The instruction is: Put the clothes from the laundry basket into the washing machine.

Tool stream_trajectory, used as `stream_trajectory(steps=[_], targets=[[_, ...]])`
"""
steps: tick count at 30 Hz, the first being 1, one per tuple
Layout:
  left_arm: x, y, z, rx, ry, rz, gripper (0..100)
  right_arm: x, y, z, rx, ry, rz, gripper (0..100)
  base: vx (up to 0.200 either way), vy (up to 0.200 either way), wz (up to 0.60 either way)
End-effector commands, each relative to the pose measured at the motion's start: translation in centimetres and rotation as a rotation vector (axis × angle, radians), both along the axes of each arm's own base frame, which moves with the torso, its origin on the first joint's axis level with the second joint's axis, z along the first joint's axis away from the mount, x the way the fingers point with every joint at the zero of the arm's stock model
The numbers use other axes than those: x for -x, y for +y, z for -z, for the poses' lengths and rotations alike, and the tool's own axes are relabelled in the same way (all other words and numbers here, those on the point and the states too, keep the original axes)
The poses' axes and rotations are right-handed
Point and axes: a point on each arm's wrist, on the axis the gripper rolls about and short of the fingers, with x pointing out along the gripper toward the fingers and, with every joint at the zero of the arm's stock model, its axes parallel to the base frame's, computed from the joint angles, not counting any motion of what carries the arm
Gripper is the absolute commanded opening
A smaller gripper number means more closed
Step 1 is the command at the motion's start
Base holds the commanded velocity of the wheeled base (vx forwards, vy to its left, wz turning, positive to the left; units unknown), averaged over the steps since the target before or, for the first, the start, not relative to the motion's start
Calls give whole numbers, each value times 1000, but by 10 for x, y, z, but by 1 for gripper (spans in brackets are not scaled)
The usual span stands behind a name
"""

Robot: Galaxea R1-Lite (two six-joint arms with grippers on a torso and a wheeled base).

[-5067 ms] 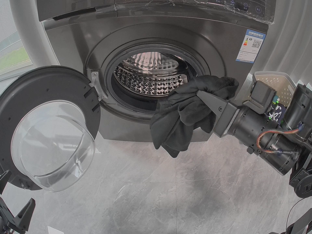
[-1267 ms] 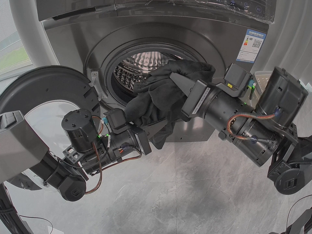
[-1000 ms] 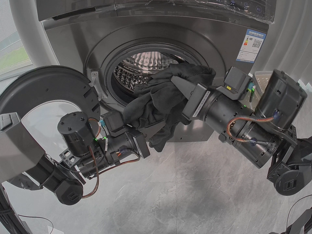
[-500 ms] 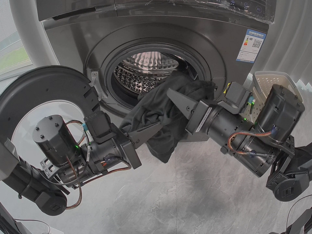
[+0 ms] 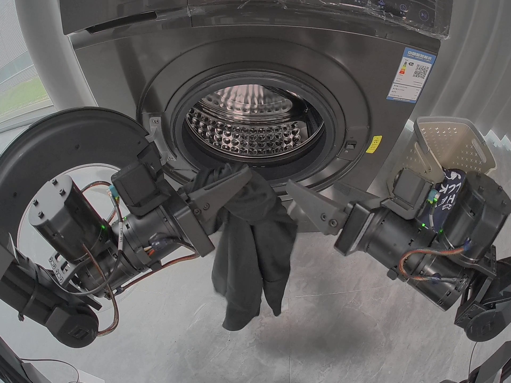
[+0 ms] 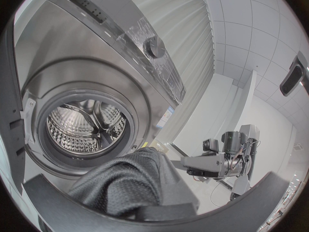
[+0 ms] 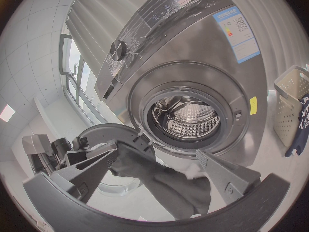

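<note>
I've got the dark garment (image 5: 250, 251) pinched in the left gripper (image 5: 239, 179), fingers closed on a bunched upper fold so that the rest hangs free toward the floor (image 5: 346, 320). It sits just in front of the lower rim of the washing machine (image 5: 255, 54) opening, not yet over the lip. I reckon that low grip explains the long trailing tail, which will need lifting before it clears the rim into the drum (image 5: 250, 118). The right gripper (image 7: 156, 151) is just beside the cloth with its fingers wide and nothing between them, placed, I'd say, to stay out of the way or to help push the tail in. The door (image 5: 69, 139) is swung fully open on the left, leaving the mouth unobstructed. The laundry basket (image 5: 452, 139) stands at the machine's right front corner with a navy garment (image 5: 450, 187) in it, so more loads are due.
</note>
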Motion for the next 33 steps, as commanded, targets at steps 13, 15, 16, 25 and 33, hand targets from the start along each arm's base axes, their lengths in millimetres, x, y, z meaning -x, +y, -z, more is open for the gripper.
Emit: stream_trajectory(steps=[13, 15, 16, 25, 33], targets=[[12, 16, -30, 43, -159, -47, 0, -6, -44, 43, 167, 91, 69, 100, 0, 0, 0], [15, 19, -34, 52, -174, -43, 0, -10, -41, 48, 182, 106, 69, 100, 0, 0, 0], [16, 20, -36, 55, -180, -44, 0, -11, -40, 50, 194, 108, 68, 100, 0, 0, 0], [19, 22, -40, 66, -193, -43, 0, -28, -28, 68, 269, 126, 75, 100, 0, 0, 0], [20, 22, -42, 72, -197, -39, 0, -40, -26, 73, 256, 85, 98, 100, 0, 0, 0]])
